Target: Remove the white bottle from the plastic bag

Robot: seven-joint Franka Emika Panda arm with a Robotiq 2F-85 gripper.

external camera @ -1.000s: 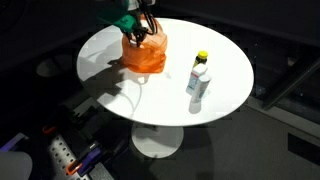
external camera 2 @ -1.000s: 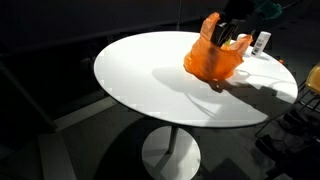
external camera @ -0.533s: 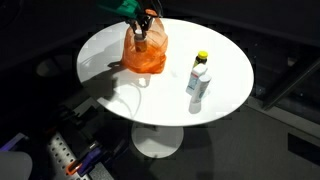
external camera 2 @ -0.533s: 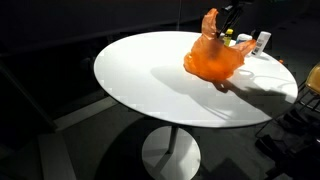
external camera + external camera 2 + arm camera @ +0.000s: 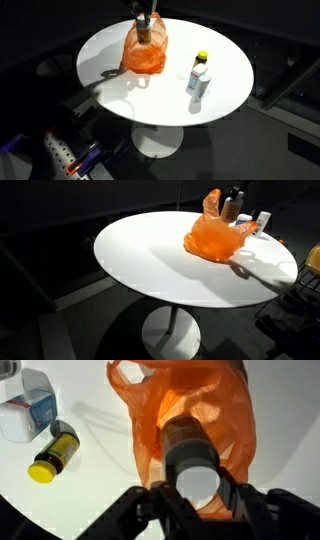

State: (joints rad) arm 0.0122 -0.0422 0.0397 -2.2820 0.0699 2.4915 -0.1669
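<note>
The tool (image 5: 200, 490) looks clamped on the white-ended cylindrical bottle (image 5: 196, 455), one finger on each side of its near end. The bottle is raised most of the way out of the crinkled orange plastic bag (image 5: 146, 55), but in the wrist view its far end sits in the bag's open mouth. The main risk is snagging: the thin film or a raised handle loop (image 5: 212, 200) could cling to the bottle, so the light bag rises too or drags across the round white desk (image 5: 110, 50). That could carry it into the small yellow-capped bottle (image 5: 52, 457) and the white blue-labelled container (image 5: 25, 410) nearby. A smooth bottle held only near its end could also slip or tilt if the bag tugs on it.
</note>
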